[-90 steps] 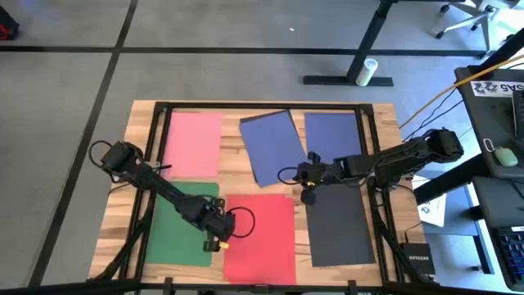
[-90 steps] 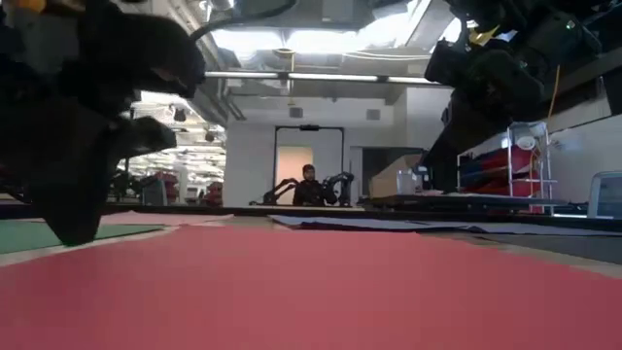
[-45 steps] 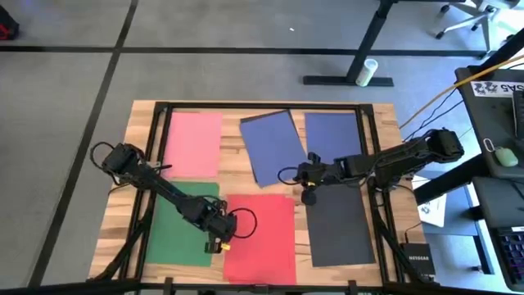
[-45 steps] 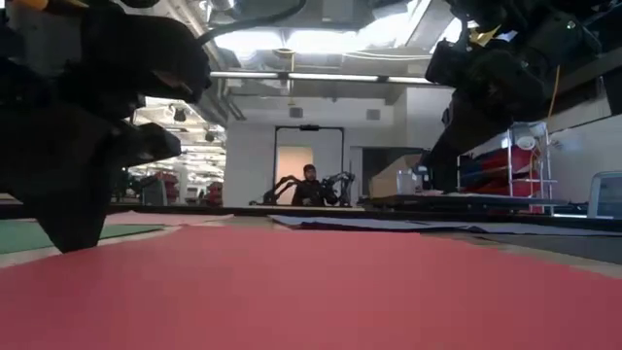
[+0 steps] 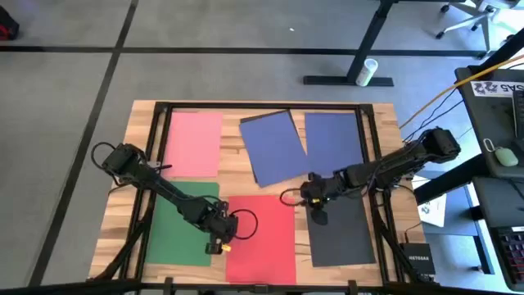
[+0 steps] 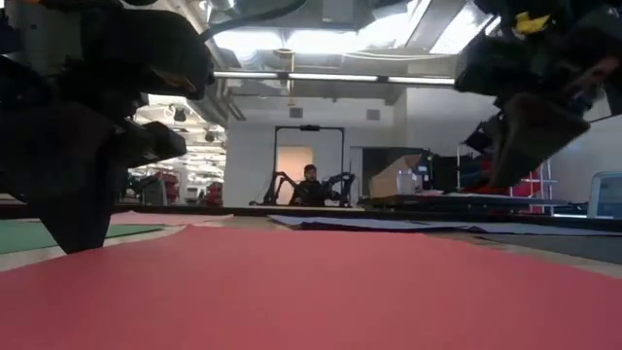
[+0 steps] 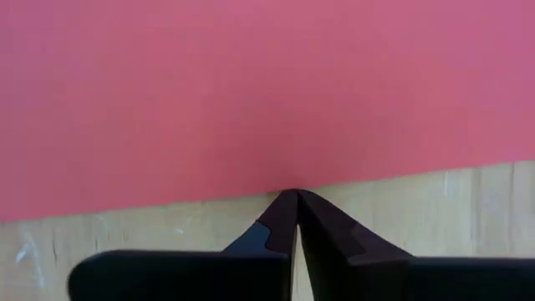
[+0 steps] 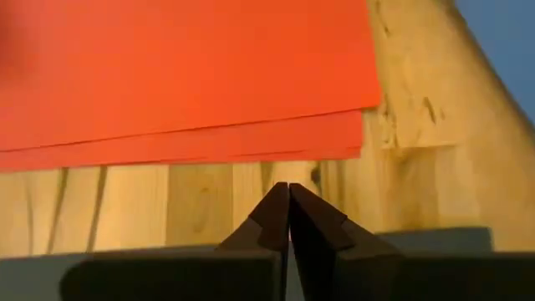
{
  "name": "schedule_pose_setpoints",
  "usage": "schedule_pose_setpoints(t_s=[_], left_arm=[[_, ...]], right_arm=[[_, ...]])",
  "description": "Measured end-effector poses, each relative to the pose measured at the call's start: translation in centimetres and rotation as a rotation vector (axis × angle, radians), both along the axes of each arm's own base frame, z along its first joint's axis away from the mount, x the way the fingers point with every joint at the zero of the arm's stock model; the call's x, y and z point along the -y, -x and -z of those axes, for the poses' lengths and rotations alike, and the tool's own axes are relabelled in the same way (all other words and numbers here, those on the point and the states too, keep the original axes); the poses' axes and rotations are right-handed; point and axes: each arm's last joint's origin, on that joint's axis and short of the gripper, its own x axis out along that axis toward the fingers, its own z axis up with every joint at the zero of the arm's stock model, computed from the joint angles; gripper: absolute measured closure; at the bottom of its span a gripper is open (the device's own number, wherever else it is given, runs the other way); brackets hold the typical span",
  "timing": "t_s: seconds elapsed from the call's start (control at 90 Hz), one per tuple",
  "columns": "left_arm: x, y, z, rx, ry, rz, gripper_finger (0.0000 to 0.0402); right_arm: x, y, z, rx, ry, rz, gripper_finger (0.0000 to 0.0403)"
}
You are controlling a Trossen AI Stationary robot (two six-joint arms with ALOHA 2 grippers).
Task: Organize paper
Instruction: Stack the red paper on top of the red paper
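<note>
Table [image 5: 131, 176] with six sheets [image 5: 194, 144] in two rows, three behind and three in front. Left gripper [image 5: 219, 243] at the seam between front-left and front-middle sheets. Right gripper [image 5: 312, 199] at the front-right sheet's rear left corner.

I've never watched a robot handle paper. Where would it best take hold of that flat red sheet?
Probably at an edge or corner. The thin red paper sheet lies flat on the wooden table, so nothing sticks up. The left pincer, shut, sits at its edge by bare wood; coming in low from there looks best.
</note>
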Motion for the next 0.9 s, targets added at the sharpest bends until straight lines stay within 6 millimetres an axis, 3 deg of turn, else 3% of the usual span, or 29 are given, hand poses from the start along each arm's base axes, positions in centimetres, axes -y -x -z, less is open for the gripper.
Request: schedule_pose_setpoints(t_s=[0.2, 0.322, 0.9], left_arm=[[-0.1, -0.1, 0.0, 0.000, -0.001, 0.000, 0.0402], [-0.1, -0.1, 0.0, 0.001, -0.002, -0.002, 0.0402], [-0.6, -0.5, 0.0, 0.019, -0.004, 0.022, 0.0401]], right_arm=[[-0.1, -1.0, 2.9, -0.060, 0.054, 0.029, 0.0402], [-0.2, -1.6, 3.6, -0.051, 0.056, 0.032, 0.0402], [-0.3, -2.1, 3.6, 0.004, 0.055, 0.042, 0.0402]])
